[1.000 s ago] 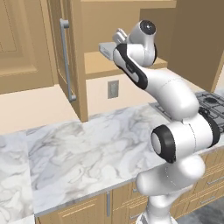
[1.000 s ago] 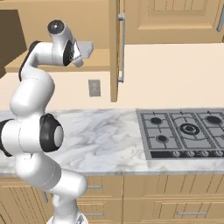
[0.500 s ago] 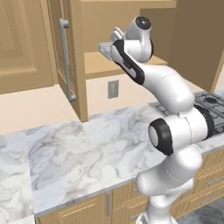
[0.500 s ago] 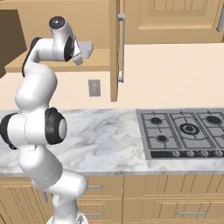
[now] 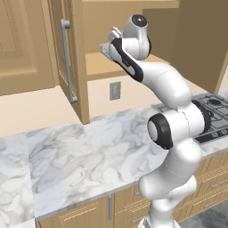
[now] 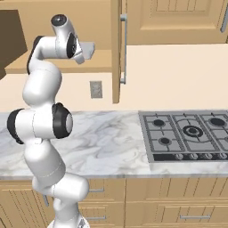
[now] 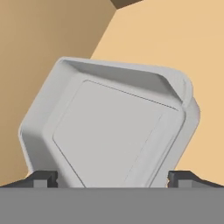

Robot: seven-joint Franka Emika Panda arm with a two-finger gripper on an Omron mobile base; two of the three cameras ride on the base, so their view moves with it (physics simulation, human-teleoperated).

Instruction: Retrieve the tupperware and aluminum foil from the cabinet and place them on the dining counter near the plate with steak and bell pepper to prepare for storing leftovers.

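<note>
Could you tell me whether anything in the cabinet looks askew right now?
Yes: in the hand view the tupperware sits skewed between the open gripper, its corners turned diagonally rather than square to it.

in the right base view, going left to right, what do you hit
robot arm → tupperware on the cabinet shelf → wall outlet → open cabinet door with its silver bar handle → gas hob
</note>
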